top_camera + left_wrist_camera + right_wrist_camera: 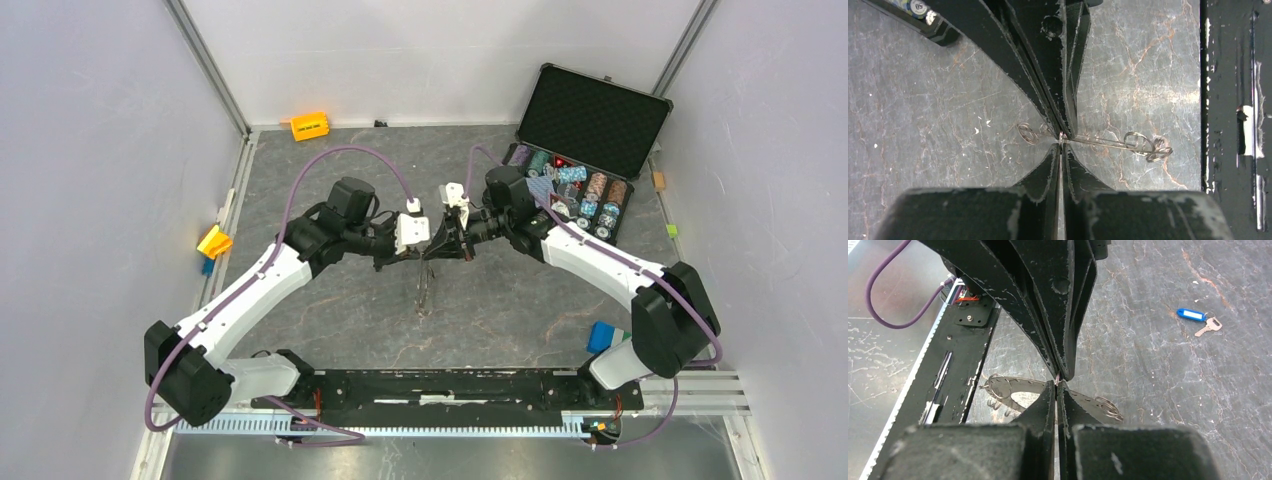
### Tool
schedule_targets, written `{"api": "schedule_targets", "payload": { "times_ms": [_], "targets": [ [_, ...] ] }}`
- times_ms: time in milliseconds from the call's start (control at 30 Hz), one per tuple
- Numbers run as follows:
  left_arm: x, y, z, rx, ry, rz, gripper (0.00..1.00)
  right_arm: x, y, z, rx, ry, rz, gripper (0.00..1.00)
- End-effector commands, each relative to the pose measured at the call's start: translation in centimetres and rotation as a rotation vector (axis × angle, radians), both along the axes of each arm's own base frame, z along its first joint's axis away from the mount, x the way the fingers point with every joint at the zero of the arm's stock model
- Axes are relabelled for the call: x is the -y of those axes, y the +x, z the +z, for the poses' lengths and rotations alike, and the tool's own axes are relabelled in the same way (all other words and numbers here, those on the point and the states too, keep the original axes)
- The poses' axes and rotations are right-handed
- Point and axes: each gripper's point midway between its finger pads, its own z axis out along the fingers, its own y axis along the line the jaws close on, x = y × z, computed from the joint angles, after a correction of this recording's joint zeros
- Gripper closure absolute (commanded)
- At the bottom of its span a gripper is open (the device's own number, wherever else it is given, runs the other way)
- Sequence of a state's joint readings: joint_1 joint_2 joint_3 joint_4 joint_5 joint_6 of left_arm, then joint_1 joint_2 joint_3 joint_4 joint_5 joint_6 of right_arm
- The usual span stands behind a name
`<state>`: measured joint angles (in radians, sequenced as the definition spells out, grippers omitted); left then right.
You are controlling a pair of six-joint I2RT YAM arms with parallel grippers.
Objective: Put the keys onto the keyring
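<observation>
Marbled grey table (330, 320), left pincer (1061, 149) and right pincer (1056, 387) both clamped on keyring (1020, 386) between them.

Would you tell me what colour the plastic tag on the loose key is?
The plastic key tag is blue with a white label; right wrist view.

The grey, marble-veined desk (330, 320) carries an orange block (309, 126) at its far edge and a yellow piece (214, 241) at its left edge. An open black case (595, 118) of poker chips (597, 187) lies far right. A blue object (601, 335) sits near right. A small silvery key (1209, 327) with a blue tag (1190, 314) lies flat.
</observation>
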<state>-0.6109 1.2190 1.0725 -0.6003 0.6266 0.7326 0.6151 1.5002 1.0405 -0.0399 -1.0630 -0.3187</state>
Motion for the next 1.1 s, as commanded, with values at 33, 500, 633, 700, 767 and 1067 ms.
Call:
{"api": "schedule_targets", "payload": {
  "times_ms": [33,500,633,700,767,1067],
  "targets": [
    [0.2,0.9,4.1,0.033,-0.175,0.021,0.78,-0.4,0.6,3.3,0.032,0.078,-0.010,1.00],
    [-0.4,0.5,5.4,-0.034,-0.395,-0.102,0.54,0.1,0.2,6.6,-0.020,0.192,-0.020,1.00],
    [0.1,0.6,6.0,-0.043,-0.440,-0.118,0.55,0.0,0.1,6.9,-0.051,0.214,-0.018,1.00],
    [0.2,0.4,6.1,-0.051,-0.452,-0.127,0.58,0.0,0.1,7.0,-0.063,0.225,-0.018,1.00],
    [0.3,0.4,5.9,-0.053,-0.451,-0.129,0.61,0.1,0.0,7.2,-0.076,0.242,-0.015,1.00],
    [0.2,0.6,5.3,-0.043,-0.455,-0.116,0.74,0.5,-0.2,7.4,-0.098,0.269,-0.013,1.00]
  ]
}}
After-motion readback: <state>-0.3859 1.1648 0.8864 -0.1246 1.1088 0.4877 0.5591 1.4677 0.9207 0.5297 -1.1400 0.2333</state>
